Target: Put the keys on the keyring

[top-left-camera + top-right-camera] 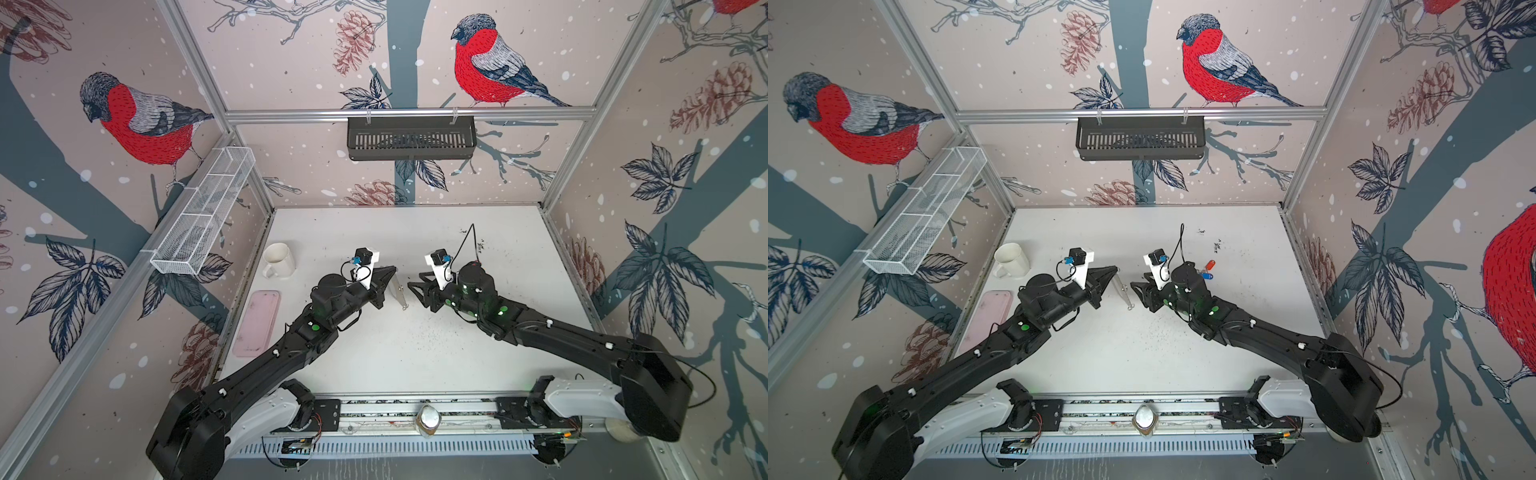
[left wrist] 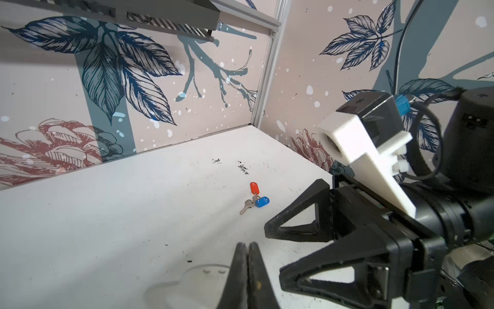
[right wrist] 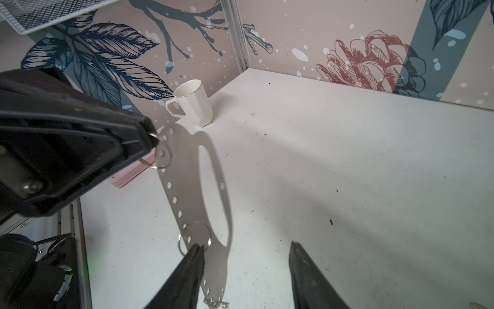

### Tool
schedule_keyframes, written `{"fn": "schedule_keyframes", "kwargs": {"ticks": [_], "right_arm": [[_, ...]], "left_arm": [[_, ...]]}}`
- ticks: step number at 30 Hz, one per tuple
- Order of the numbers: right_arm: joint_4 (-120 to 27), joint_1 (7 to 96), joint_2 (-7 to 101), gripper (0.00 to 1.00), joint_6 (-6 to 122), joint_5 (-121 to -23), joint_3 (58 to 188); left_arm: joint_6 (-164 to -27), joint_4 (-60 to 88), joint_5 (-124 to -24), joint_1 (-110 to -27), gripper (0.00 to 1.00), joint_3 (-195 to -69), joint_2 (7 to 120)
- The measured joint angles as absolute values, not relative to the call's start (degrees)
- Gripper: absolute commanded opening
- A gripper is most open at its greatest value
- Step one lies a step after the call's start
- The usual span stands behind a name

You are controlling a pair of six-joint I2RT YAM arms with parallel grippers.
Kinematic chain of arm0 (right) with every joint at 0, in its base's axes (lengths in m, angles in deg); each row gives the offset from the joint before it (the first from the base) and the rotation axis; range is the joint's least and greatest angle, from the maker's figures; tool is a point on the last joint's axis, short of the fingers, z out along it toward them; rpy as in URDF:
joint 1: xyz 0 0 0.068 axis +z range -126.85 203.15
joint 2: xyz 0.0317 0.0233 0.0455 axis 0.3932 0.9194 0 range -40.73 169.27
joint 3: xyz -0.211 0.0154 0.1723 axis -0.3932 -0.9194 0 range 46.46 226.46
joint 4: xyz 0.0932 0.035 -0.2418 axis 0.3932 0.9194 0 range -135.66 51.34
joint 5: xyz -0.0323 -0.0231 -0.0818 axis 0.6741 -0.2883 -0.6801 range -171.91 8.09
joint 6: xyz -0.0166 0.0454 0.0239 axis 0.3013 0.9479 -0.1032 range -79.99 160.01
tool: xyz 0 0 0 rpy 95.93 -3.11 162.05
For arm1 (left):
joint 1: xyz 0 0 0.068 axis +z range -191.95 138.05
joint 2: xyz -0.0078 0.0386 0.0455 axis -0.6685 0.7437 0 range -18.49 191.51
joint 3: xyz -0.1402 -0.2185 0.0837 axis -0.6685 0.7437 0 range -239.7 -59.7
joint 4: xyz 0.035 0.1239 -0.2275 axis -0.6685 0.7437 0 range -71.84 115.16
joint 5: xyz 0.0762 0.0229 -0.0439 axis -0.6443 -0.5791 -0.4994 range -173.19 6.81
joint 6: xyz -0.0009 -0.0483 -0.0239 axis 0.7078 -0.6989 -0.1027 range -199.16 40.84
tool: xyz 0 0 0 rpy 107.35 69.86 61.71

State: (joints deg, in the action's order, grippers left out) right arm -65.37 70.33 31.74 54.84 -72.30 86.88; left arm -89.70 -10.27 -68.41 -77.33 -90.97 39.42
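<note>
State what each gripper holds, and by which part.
The left gripper is shut on a small silver ring at one end of the flat grey slotted metal keyring holder. The right gripper is open and holds nothing.

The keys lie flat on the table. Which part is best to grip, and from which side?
Probably the blue tag, from straight above, pinched across its narrow width. The keys lie flat on the table, so no side approach gets under them; the oval tag sticks out clear of the red tag.
</note>
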Motion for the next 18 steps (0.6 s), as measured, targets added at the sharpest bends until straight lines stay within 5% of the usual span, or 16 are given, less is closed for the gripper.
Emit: {"fn": "schedule_keyframes", "kwargs": {"ticks": [9,18], "right_arm": [[-68.6,70.4,30.4,0.56,54.0,-66.3,86.9],[-72.8,70.4,30.3,0.31,53.3,-64.3,87.0]], "left_arm": [[-88.6,-14.7,-64.6,-77.3,0.0,-91.7,40.7],[-88.7,-19.4,-59.6,-77.3,0.0,-91.6,41.8]]}}
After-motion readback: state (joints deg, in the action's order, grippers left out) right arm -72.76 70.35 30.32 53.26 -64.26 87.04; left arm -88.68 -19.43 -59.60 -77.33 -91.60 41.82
